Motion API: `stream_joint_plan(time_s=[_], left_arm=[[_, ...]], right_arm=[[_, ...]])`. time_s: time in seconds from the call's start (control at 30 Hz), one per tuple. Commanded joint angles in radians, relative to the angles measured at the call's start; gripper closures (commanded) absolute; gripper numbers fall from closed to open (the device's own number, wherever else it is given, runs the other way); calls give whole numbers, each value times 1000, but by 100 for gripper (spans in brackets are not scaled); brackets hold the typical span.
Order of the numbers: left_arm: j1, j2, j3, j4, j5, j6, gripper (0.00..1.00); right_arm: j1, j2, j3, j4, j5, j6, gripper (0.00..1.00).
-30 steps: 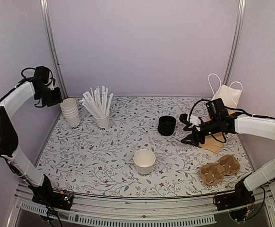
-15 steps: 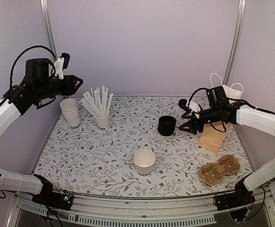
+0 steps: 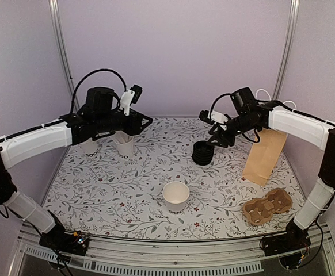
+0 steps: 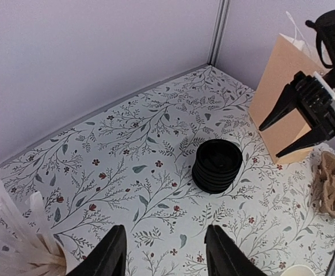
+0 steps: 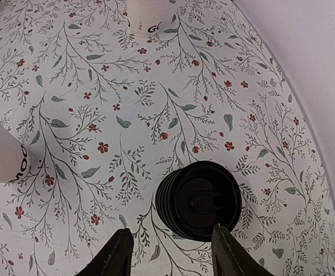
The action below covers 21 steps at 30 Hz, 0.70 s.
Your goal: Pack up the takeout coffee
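The right claw (image 5: 170, 230) is held part-open and empty. From the lid stack (image 5: 199, 198) just beneath it, only the top lid is to be pinched.

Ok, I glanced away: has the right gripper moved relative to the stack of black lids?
Yes. The right gripper has swung away from the brown paper bag and now hovers over the stack of black lids, which stayed put.

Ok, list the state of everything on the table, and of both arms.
Cup: upright, lidless.
Lid stack: stacked, on the table.
Paper bag: upright.
Carrier: empty.
Left gripper: jaws open, empty.
Right gripper: jaws open, empty, above the lid stack.
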Motion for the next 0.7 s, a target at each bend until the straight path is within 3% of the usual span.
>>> stream_joint_plan(time_s=[0.0, 0.13, 0.67], left_arm=[[0, 63, -7, 205, -44, 35, 51], [8, 72, -57, 235, 82, 24, 51], [10, 109, -38, 186, 190, -75, 51]], right_arm=[[8, 121, 153, -135, 28, 6, 51], [11, 244, 259, -218, 11, 30, 53], [15, 392, 335, -274, 47, 75, 50]])
